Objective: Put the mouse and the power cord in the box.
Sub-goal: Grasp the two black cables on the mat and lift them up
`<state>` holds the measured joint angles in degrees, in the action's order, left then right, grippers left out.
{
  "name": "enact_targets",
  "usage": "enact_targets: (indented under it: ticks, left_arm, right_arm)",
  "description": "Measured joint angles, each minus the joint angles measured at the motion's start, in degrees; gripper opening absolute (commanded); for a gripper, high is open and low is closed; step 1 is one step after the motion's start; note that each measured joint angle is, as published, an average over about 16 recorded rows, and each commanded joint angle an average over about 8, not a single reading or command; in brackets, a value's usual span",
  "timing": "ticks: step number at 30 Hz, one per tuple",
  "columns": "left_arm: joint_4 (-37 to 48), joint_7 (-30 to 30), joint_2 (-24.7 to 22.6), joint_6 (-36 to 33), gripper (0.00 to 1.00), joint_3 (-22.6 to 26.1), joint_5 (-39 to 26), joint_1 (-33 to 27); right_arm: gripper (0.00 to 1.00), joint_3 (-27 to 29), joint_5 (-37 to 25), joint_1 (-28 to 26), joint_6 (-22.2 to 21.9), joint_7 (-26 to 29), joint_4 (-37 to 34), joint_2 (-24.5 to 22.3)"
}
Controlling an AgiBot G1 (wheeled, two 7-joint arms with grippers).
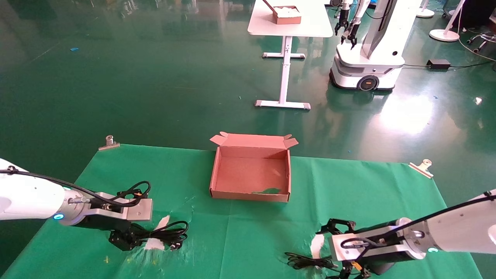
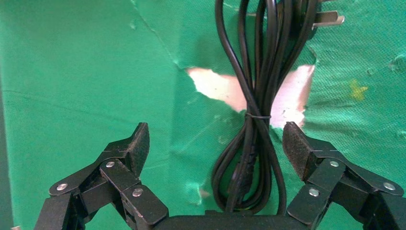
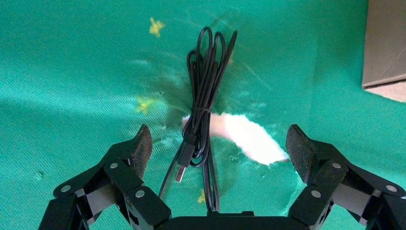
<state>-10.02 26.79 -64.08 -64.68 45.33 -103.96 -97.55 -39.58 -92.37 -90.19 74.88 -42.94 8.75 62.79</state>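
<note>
The open box [image 1: 251,173] sits mid-frame on the green tabletop [image 1: 240,232]. Lower left, the left end effector [image 1: 123,237] touches the power cord [image 1: 167,234]. The right end effector [image 1: 354,271] hangs lower right.

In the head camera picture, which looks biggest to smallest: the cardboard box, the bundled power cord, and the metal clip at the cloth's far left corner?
1. The box, clearly the largest.
2. The power cord, a bundle beside the left claw.
3. The metal clip, smallest, though it lies farther from the camera, which shrinks it somewhat.

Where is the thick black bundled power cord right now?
The thick black bundled power cord lies on the green cloth at the robot's front left, between the open left gripper's fingers, left of the brown cardboard box.
</note>
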Motion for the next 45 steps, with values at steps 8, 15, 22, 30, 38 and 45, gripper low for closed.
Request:
enact_targets:
  ticks: [8,15,22,30,38,45]
  left_arm:
    - [3.76,2.77,-0.91,0.4,0.26,-0.07,0.08,-0.49]
    - [4.77,3.68,-1.0,0.19,0.0,-0.19,0.22,-0.79]
    - [4.64,3.63,-0.95,0.15,0.0,-0.2,0.26,-0.77]
    - [4.31,3.44,-0.89,0.15,0.0,-0.2,0.29,-0.62]
    - [4.13,3.36,-0.86,0.16,0.0,-0.2,0.32,-0.54]
    - [4.06,3.32,-0.83,0.16,0.0,-0.2,0.34,-0.51]
  right_arm:
    - [0.2,-0.13,-0.26,-1.07,-1.07,-3.03,-4.44,1.46]
    - [0.0,-0.14,-0.29,-1.43,-1.21,-3.77,-5.64,1.77]
    - [0.0,-0.12,-0.24,-1.41,-1.17,-3.74,-5.52,1.71]
    - [0.0,-0.08,-0.18,-1.27,-1.08,-3.63,-5.14,1.56]
    - [0.0,-0.05,-0.15,-1.2,-1.04,-3.59,-4.93,1.49]
    - [0.0,-0.04,-0.12,-1.17,-1.02,-3.57,-4.83,1.46]
